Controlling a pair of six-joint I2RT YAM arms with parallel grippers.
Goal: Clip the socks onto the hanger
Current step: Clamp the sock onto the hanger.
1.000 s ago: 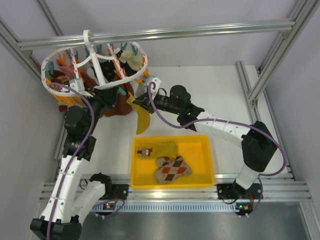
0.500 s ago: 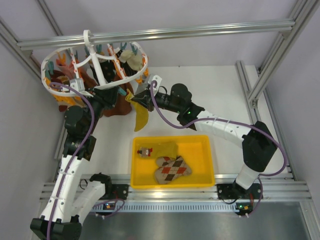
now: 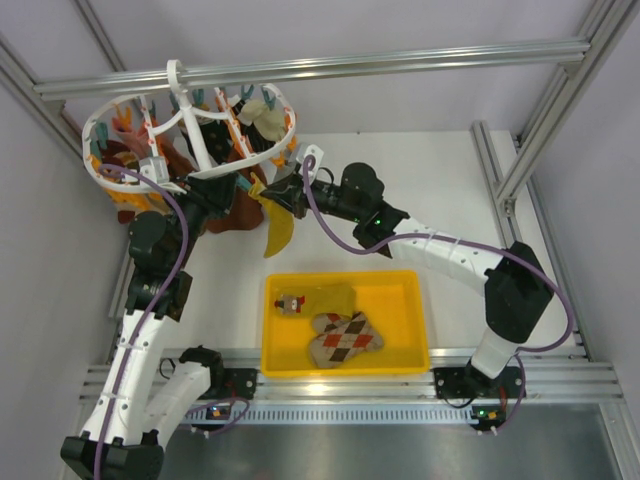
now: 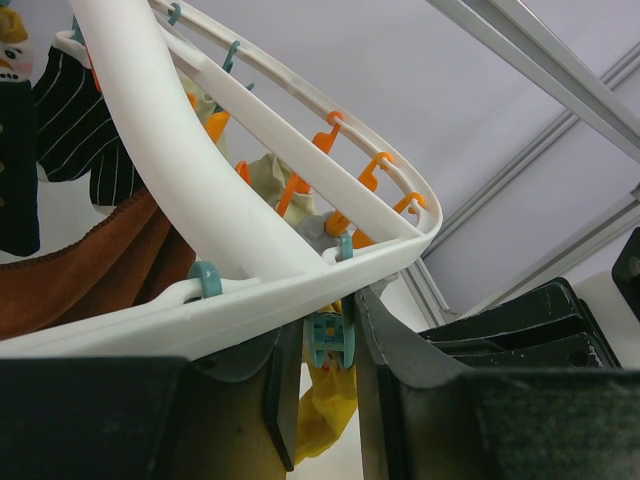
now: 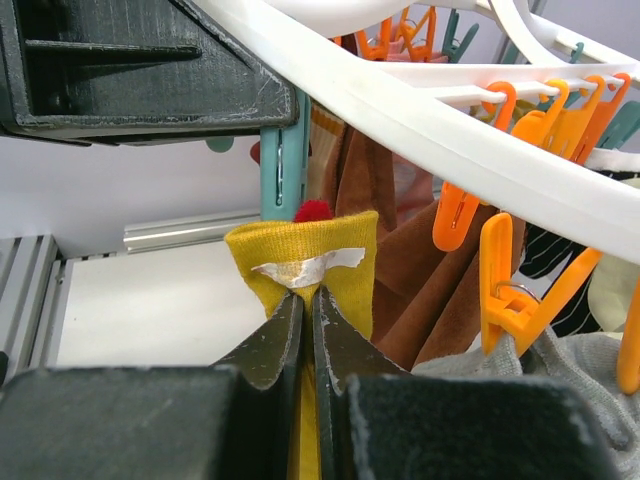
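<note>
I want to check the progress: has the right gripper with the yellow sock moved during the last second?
Yes. In the top view the right gripper has carried the mustard sock away from the yellow tray, up towards the hanger rim.

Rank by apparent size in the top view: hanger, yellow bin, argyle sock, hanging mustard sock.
1. hanger, though it hangs nearer the camera
2. yellow bin
3. argyle sock
4. mustard sock, partly hidden
</note>
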